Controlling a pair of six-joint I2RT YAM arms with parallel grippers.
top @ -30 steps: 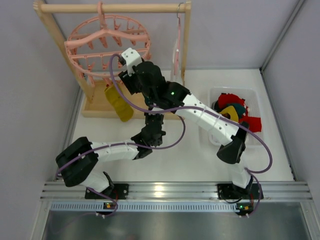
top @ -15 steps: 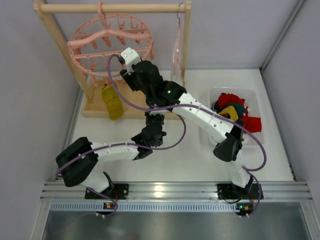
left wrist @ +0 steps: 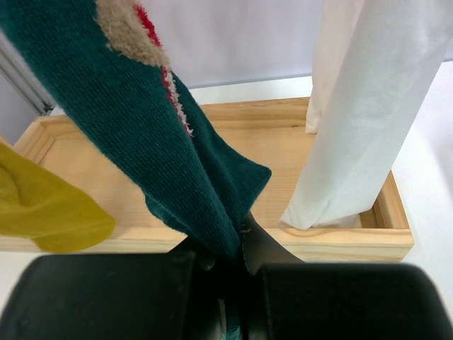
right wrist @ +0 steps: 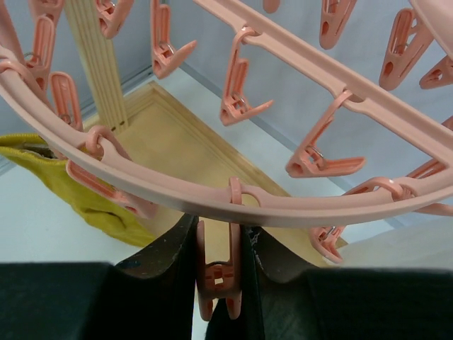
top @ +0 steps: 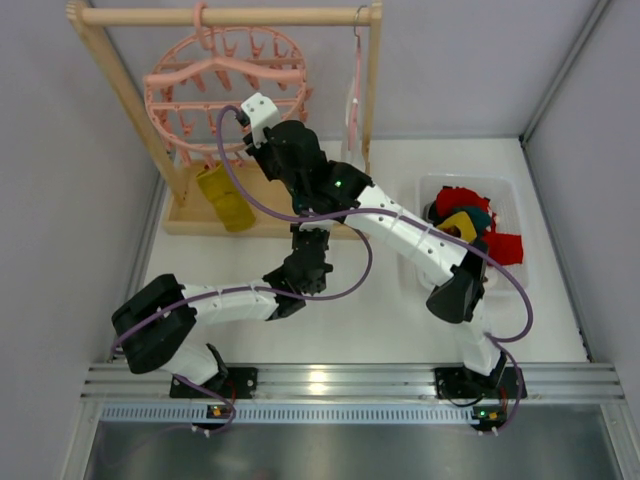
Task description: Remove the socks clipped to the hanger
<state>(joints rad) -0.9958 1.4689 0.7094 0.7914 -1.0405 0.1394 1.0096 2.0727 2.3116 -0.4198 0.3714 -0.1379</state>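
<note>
Teal sock [left wrist: 177, 163] looks soft and light, so the left gripper [left wrist: 237, 241] pinching its lower end seems right, with the right gripper [right wrist: 218, 248] clamped on 1 stiff clip [right wrist: 216, 280] of the hanger [right wrist: 297, 205].

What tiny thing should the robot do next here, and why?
Probably open the right gripper to let go of the clip peg it brackets on the hanger, as the peg is already squeezed open. The left gripper is already shut on the teal sock, ready to pull it free; whether this peg holds that sock is not visible.
</note>
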